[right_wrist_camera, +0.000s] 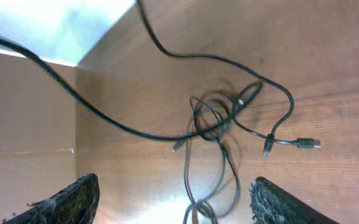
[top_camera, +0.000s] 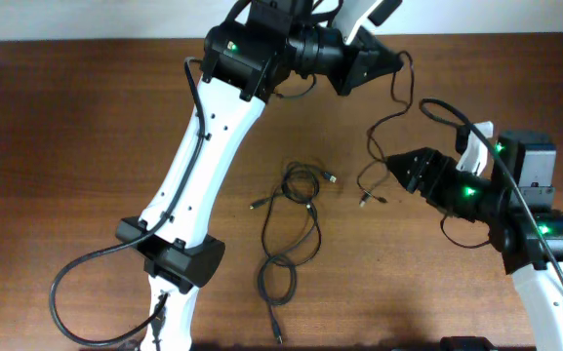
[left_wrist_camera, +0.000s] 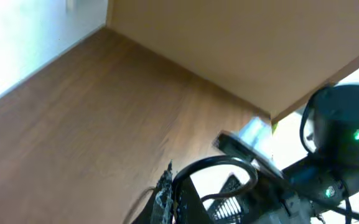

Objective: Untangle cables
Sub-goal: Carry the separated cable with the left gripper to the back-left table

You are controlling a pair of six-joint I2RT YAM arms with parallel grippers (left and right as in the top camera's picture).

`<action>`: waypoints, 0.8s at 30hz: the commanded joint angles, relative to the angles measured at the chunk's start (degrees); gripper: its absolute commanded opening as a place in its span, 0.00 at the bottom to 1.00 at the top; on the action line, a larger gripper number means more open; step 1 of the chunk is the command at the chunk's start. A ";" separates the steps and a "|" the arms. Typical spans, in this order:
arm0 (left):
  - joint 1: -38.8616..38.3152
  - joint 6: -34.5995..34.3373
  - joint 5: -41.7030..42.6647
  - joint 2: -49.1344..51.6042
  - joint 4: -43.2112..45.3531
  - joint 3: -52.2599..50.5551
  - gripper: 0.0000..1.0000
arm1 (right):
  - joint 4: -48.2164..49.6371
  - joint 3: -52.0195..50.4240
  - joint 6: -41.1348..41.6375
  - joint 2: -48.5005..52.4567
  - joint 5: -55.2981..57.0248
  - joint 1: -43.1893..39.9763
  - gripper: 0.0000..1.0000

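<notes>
Lying beyond spread right jaws, seemingly untouched: cables (right_wrist_camera: 213,121).

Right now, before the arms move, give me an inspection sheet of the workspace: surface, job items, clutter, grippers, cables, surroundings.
Surface: brown wood-grain table.
Job's things: tangled bundle of thin black cables mid-table; one separate strand runs from beside it up to the left gripper.
Clutter: nothing seen.
Grippers: left gripper shut, apparently on that strand's middle; right gripper open, empty, raised beside the strand.
Cables: thick black arm cable loops by the left arm's base; a second arm cable arcs over the right arm.
Surroundings: pale strip beyond the table's far edge.
</notes>
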 commanded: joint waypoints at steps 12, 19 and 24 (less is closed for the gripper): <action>16.61 -13.94 -13.42 3.89 22.75 1.25 0.00 | -5.38 0.63 -1.68 0.04 0.46 0.35 0.82; 31.71 -2.99 -15.78 13.16 28.46 1.22 0.00 | -6.54 0.63 -5.77 0.04 0.48 0.35 0.82; 43.04 -0.04 -15.80 19.15 35.15 1.22 0.00 | -6.47 0.63 -5.77 0.04 0.68 0.35 0.82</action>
